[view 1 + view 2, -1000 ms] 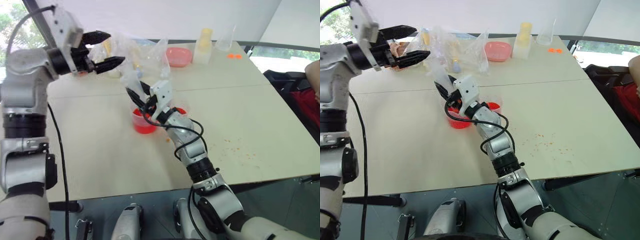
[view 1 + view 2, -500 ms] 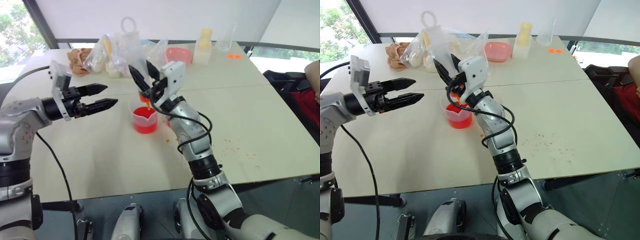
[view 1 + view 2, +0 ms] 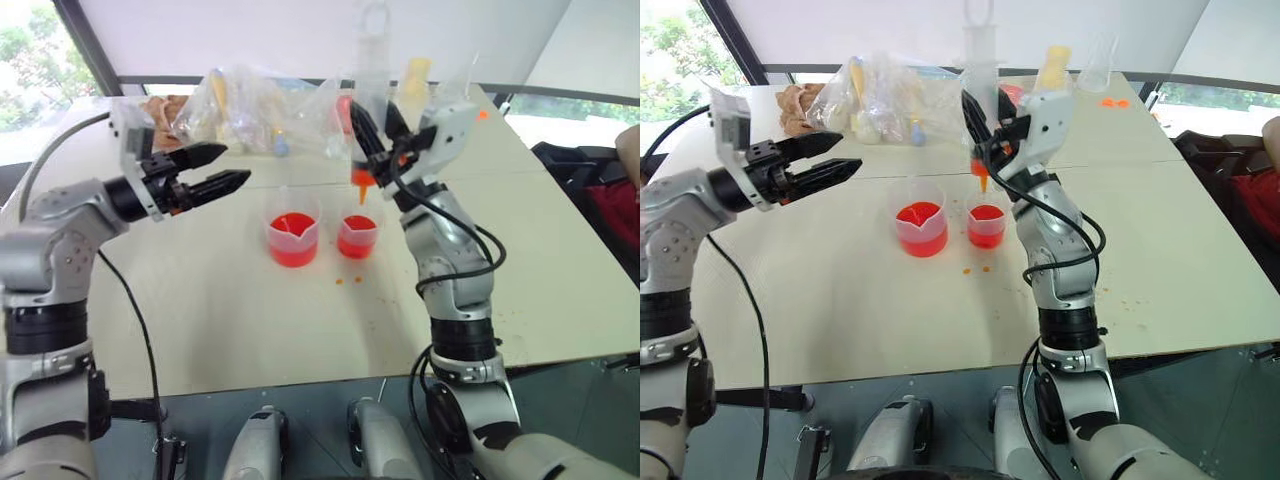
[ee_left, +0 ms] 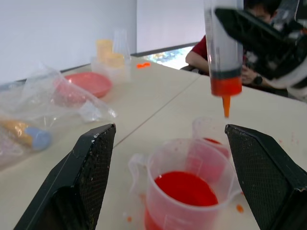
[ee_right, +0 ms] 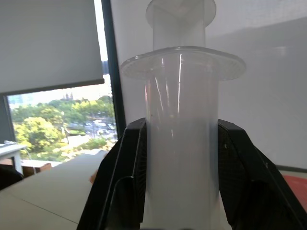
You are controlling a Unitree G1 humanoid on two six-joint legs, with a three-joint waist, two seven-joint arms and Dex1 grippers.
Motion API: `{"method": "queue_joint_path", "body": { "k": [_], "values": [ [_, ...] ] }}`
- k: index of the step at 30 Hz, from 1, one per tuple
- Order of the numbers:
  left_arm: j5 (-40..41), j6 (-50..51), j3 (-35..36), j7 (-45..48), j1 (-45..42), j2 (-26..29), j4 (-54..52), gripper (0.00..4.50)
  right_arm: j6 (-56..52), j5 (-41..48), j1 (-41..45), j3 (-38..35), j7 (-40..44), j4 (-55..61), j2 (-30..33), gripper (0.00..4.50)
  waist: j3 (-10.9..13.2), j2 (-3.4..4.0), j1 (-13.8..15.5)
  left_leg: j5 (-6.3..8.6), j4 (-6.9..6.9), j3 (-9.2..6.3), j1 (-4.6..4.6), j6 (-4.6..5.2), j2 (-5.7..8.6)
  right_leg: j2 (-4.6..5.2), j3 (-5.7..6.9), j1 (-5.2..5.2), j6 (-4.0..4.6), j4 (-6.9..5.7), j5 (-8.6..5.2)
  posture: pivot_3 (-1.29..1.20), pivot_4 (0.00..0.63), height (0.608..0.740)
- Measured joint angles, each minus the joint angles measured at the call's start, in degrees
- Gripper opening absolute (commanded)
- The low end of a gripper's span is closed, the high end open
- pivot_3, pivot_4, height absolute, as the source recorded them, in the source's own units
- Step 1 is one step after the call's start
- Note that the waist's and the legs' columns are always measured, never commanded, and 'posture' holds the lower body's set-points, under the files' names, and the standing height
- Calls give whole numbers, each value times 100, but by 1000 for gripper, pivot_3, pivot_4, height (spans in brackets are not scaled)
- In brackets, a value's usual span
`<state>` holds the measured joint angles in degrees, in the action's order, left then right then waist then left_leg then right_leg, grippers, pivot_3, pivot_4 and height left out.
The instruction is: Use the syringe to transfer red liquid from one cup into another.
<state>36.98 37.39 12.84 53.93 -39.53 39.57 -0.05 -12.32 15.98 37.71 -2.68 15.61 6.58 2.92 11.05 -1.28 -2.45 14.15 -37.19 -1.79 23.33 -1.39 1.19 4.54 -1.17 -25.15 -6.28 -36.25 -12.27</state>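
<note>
Beige table [image 3: 1200, 250], syringe [image 3: 980, 70] upright in right gripper [image 3: 985, 125], above narrower beaker [image 3: 986, 222]

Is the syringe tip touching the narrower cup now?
Apart. In the left wrist view the syringe tip hangs above the narrower cup, with bare table visible between them.

Head pair overlooks table [image 3: 200, 330]; wrist cams close, along fingers.
</note>
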Motion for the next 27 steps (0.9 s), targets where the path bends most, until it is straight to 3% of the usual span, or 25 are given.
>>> {"method": "queue_joint_path", "body": {
  "k": [5,14,27],
  "values": [
    [-225,-429,-348,142,-769,-310,558,3822,283,-279,-226,175,-35,-107,41,1387,0,0,-7,0,0,5,-1,0,0,-2,-2,0,0,0,0,0,150,740],
    [-1188,-2163,-828,65,-2795,-1488,2659,3822,754,-587,-306,365,-63,-485,34,1387,0,-1,40,0,-5,4,3,1,8,3,2,10,-2,14,0,0,150,740],
    [-2027,-3938,-1075,318,-3559,-2208,4535,3822,942,-882,-526,466,-183,-521,51,1387,1,-2,6,0,-4,3,4,2,5,-1,2,8,-3,11,0,0,150,740]
  ]
}}
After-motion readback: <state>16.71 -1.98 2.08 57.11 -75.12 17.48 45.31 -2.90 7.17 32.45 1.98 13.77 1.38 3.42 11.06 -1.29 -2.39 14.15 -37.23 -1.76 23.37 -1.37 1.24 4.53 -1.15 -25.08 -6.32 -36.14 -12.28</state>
